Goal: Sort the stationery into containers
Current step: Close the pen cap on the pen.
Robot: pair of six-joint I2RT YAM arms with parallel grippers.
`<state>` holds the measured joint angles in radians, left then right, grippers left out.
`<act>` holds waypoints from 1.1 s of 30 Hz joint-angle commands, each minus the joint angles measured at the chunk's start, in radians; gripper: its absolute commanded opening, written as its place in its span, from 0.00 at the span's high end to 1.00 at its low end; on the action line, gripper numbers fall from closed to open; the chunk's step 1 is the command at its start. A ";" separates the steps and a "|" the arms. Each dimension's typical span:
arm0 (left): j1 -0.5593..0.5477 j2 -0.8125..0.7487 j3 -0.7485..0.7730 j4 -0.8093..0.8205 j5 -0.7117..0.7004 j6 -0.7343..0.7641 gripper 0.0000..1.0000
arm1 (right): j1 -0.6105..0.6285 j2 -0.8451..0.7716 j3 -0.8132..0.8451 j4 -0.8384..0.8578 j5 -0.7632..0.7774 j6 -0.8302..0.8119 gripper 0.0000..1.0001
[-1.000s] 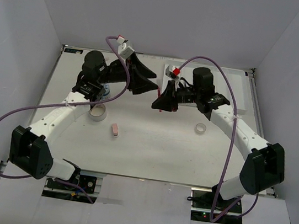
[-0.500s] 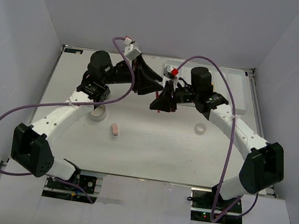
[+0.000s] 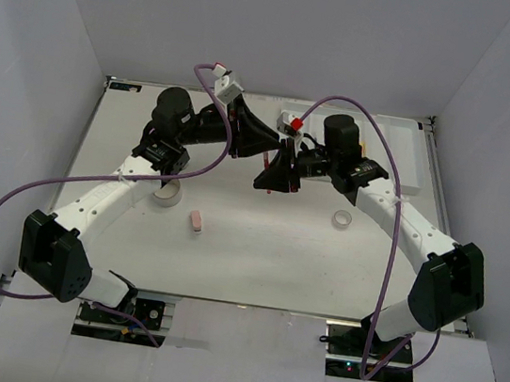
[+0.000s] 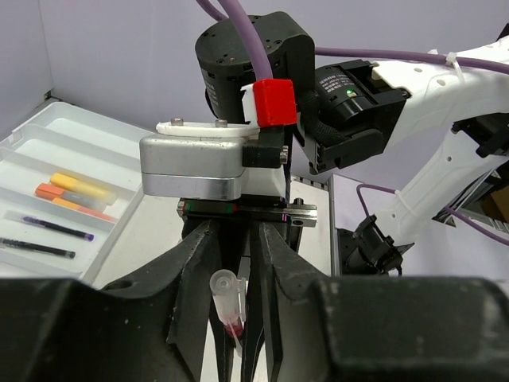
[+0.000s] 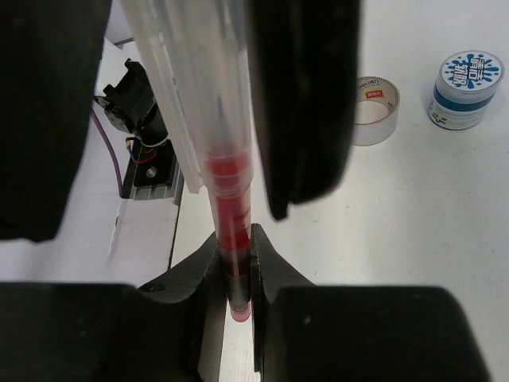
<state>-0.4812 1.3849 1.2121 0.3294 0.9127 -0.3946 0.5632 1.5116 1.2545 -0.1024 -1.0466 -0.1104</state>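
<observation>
My right gripper (image 3: 273, 173) is shut on a thin red pen (image 3: 268, 161) above the middle of the table. The right wrist view has that gripper (image 5: 236, 239) pinching the pen (image 5: 231, 183) near its back end. My left gripper (image 3: 274, 146) meets it from the left. Its fingers (image 4: 199, 270) stand narrowly open on both sides of the pen's clear cap (image 4: 224, 288), with a thin gap left. The white tray (image 4: 48, 151) holds a yellow marker (image 4: 83, 185), an orange marker (image 4: 67, 199) and thin pens (image 4: 56, 228).
A pink eraser (image 3: 196, 221) and a large tape roll (image 3: 166, 193) lie at the left. A blue-lidded jar (image 5: 468, 79) stands behind the roll, half hidden under my left arm in the top view. A small tape roll (image 3: 342, 219) lies at the right.
My left gripper has moved right to the pen and its jaws have narrowed round the cap. The right gripper has edged slightly left, still shut on the pen.
</observation>
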 commanded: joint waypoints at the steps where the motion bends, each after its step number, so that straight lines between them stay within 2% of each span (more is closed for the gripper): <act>1: -0.016 -0.018 0.012 -0.016 0.008 0.005 0.63 | 0.001 -0.039 0.006 0.047 -0.004 0.014 0.92; 18: -0.025 -0.073 -0.034 -0.069 -0.074 0.013 0.71 | 0.004 -0.053 -0.007 0.067 0.013 0.032 0.92; 28: -0.036 -0.116 -0.039 -0.127 -0.149 0.002 0.73 | 0.004 -0.051 -0.015 0.082 0.025 0.043 0.92; 33: -0.039 -0.121 -0.043 -0.136 -0.141 -0.007 0.73 | 0.006 -0.050 -0.024 0.090 0.026 0.049 0.92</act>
<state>-0.5117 1.3182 1.1843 0.2268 0.7593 -0.3923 0.5755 1.4963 1.2438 -0.0704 -1.0393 -0.0807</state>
